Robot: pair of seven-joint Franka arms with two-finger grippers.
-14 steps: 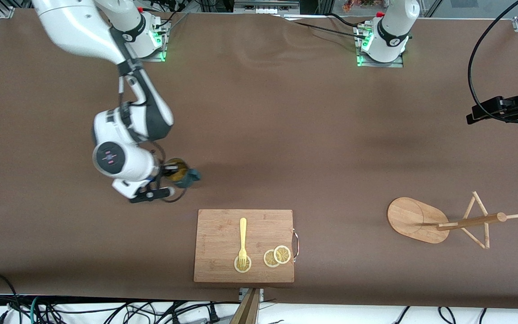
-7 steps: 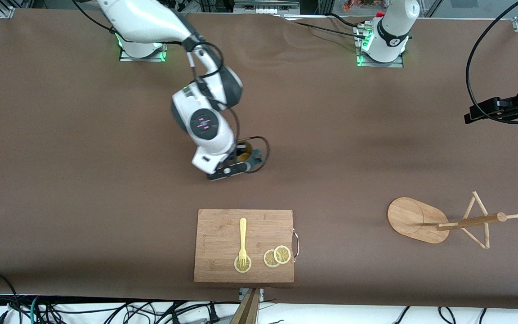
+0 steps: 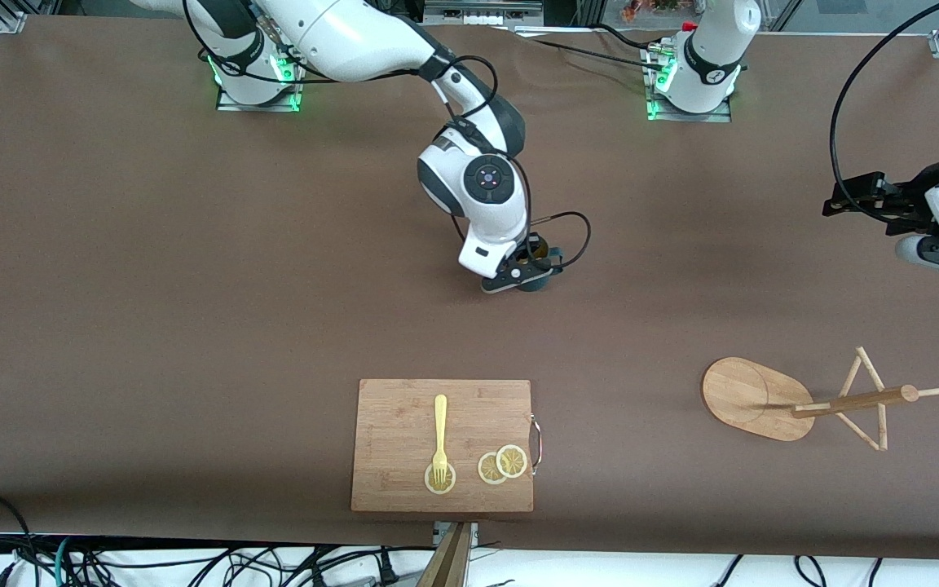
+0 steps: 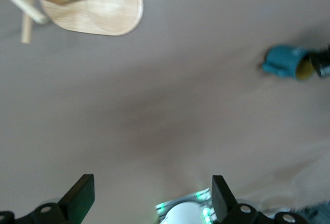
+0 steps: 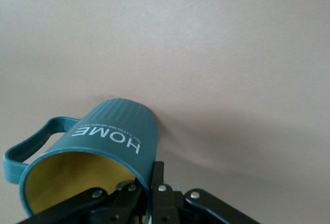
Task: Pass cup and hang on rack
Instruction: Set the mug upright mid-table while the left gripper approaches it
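The cup (image 3: 538, 282) is teal with a yellow inside. My right gripper (image 3: 530, 271) is shut on its rim and holds it tilted, low over the middle of the table. In the right wrist view the fingers (image 5: 156, 175) pinch the cup's (image 5: 111, 131) wall, handle out to one side. The rack (image 3: 844, 402) stands near the left arm's end, nearer the front camera. My left gripper (image 3: 861, 202) hangs open and empty over the left arm's end of the table. In the left wrist view, that gripper (image 4: 153, 185) is open, with the rack (image 4: 98, 10) and the cup (image 4: 285, 62) in sight.
A wooden cutting board (image 3: 404, 408) lies at the table's near edge, carrying a yellow fork (image 3: 440, 436) and lemon slices (image 3: 503, 464). A black cable (image 3: 840, 122) loops above the left arm's hand.
My right arm has swung the cup from the right arm's end to the middle of the table. My left arm has shifted slightly in toward the table.
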